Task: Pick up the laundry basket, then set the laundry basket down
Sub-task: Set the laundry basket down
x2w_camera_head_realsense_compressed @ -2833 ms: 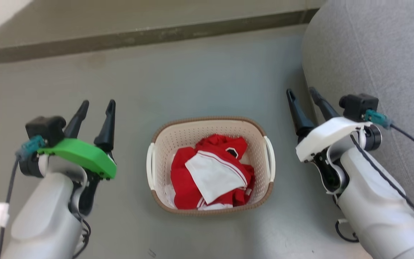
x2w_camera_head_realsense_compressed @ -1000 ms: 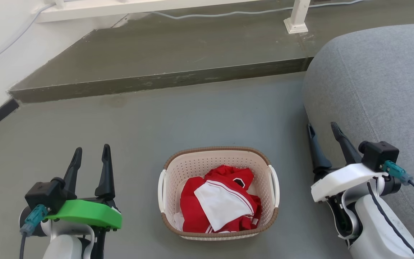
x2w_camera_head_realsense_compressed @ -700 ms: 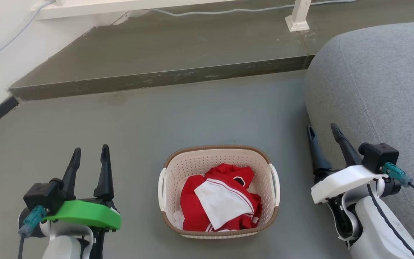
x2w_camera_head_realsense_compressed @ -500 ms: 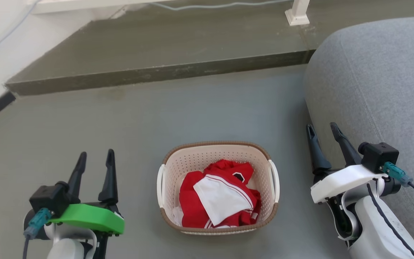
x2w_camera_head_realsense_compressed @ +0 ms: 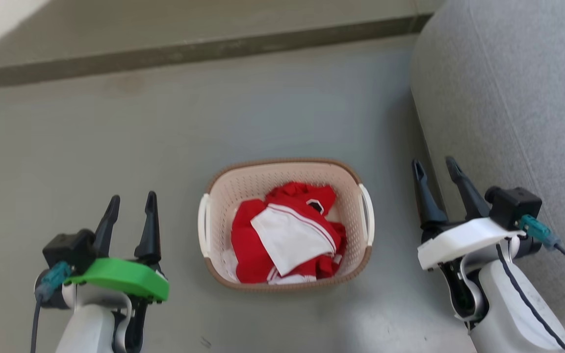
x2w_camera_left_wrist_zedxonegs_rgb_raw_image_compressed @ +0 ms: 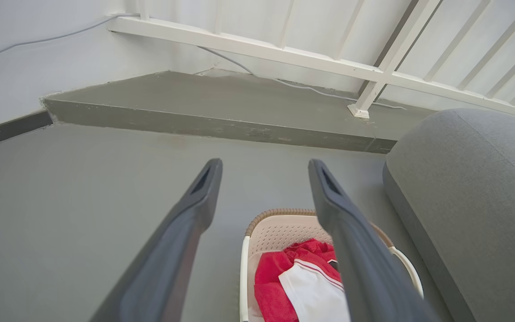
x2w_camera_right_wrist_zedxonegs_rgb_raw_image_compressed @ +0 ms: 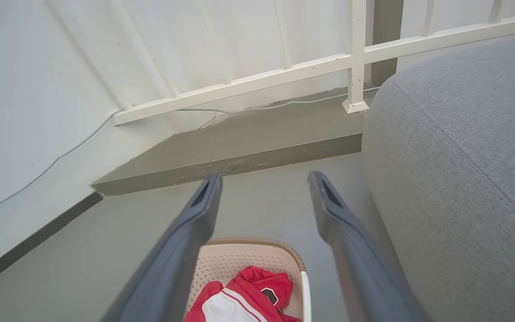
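The laundry basket (x2w_camera_head_realsense_compressed: pixel 243 189) stands on the grey floor in the middle of the head view, cream perforated plastic with a brown rim and white side handles. Red and white clothes (x2w_camera_head_realsense_compressed: pixel 282 235) lie inside it. My left gripper (x2w_camera_head_realsense_compressed: pixel 131 202) hangs open to the basket's left, apart from it and holding nothing. To the basket's right my right gripper (x2w_camera_head_realsense_compressed: pixel 433 165) is open too, close to the grey sofa. The left wrist view shows the basket (x2w_camera_left_wrist_zedxonegs_rgb_raw_image_compressed: pixel 280 230) past my left gripper (x2w_camera_left_wrist_zedxonegs_rgb_raw_image_compressed: pixel 264 167). In the right wrist view the basket (x2w_camera_right_wrist_zedxonegs_rgb_raw_image_compressed: pixel 244 261) sits below my right gripper (x2w_camera_right_wrist_zedxonegs_rgb_raw_image_compressed: pixel 264 179).
A grey sofa (x2w_camera_head_realsense_compressed: pixel 508 98) fills the right side, very near my right arm. A raised concrete step (x2w_camera_head_realsense_compressed: pixel 189 49) runs across the back, with a white railing (x2w_camera_left_wrist_zedxonegs_rgb_raw_image_compressed: pixel 284 47) and a cable above it. A white wall (x2w_camera_right_wrist_zedxonegs_rgb_raw_image_compressed: pixel 29 103) with a dark skirting lies at the left.
The head camera has tilted down over the last second, so the step slid up and the railing went out of view. Both grippers stay open beside the basket, which has not moved.
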{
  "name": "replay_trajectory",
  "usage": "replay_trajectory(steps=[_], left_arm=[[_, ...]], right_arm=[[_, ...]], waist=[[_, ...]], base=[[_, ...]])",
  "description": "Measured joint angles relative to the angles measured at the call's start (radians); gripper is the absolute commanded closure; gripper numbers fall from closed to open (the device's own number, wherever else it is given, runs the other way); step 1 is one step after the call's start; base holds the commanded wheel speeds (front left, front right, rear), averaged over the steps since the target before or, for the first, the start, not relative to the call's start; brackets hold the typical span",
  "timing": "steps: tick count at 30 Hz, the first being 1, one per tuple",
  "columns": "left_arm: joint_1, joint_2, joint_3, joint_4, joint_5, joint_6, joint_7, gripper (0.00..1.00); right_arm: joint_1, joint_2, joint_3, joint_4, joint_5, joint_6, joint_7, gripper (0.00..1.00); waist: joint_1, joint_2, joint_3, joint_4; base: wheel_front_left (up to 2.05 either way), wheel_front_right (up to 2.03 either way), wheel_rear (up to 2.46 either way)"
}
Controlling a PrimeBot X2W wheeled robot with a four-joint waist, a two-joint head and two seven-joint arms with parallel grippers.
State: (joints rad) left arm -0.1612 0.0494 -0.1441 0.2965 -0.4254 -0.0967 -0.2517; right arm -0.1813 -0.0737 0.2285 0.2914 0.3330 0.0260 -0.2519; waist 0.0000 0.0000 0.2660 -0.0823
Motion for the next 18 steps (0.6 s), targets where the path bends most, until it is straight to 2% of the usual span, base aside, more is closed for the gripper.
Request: replay_trajectory(steps=[11,18], left_arm=[[-0.158,0.033,-0.019,0.148,0.000,-0.010,0.035,0.00],[-0.256,0.044,0.004,0.232,-0.046,-0.018,0.058,0.00]], right_arm=[[-0.078,0.013,-0.002,-0.059,-0.003,0.004,0.000,0.00],[-0.121,0.016,0.007,-0.082,-0.003,0.009,0.000,0.00]], waist=[[0.0001,0.0000,0.162,-0.043],[0.0001,0.0000,0.255,-0.070]], base=[[0.00,0.00,0.00],[0.00,0.00,0.00]])
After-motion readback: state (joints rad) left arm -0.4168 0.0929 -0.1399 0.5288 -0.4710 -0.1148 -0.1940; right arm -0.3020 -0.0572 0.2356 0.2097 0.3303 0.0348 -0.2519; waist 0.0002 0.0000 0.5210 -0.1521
